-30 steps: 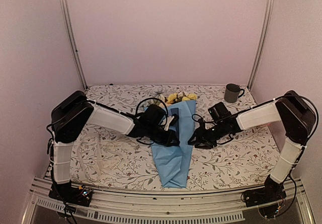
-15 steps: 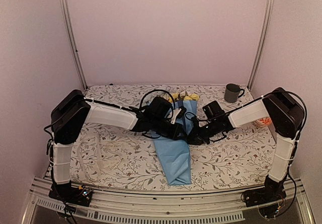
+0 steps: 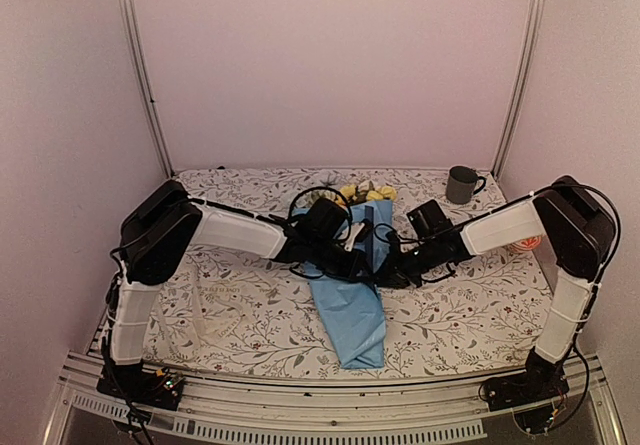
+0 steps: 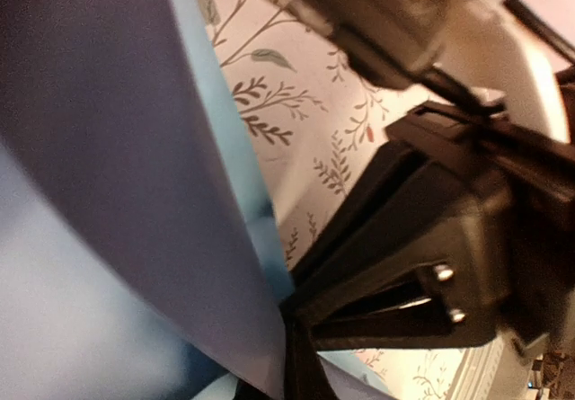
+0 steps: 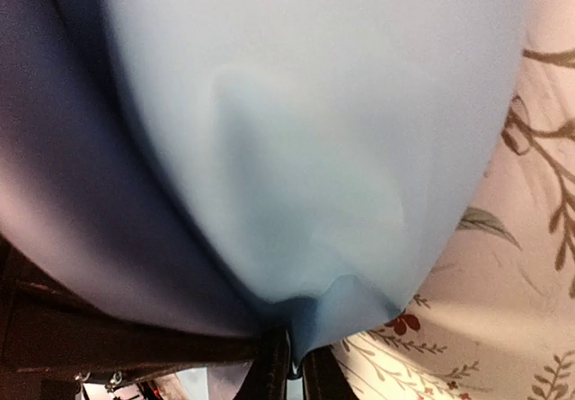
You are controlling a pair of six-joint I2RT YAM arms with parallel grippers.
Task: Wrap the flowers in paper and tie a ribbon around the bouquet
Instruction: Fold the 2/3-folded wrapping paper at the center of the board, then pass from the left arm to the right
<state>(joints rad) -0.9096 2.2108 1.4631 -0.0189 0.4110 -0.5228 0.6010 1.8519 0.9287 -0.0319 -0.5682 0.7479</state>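
Two grippers meet at the middle of the bouquet [image 3: 354, 300], and both are pinched onto its wrapping. The left gripper [image 4: 298, 355] is clamped tight, with a fold of the paper [image 4: 108, 193], navy on one face and light blue on the other, running down into its tip. The right gripper [image 5: 289, 366] has its jaws all but together, with a lip of the light blue sheet nipped between them. From above, the fingertips are lost among black housings and looping cables, so only the wrist cameras show the pinches, and both are blurred from being so close. On the left wrist view the left fingertips show at the bottom edge; the big dark shape at the right is the right gripper. The stems are hidden inside the cone. Only the flowers [image 3: 365, 193], yellow and pale heads, poke out at the far, wide end, while the narrow end points toward the near edge of the tablecloth [image 3: 470, 315]. Each arm rises from its base, bends, and stretches low across the cloth toward the centre, wrists tipped down at the cone. A faint pale strip beside the left arm may be the ribbon [image 3: 212, 313]; I cannot be sure. A grey mug [image 3: 462, 183] stands in the far right corner, well apart.
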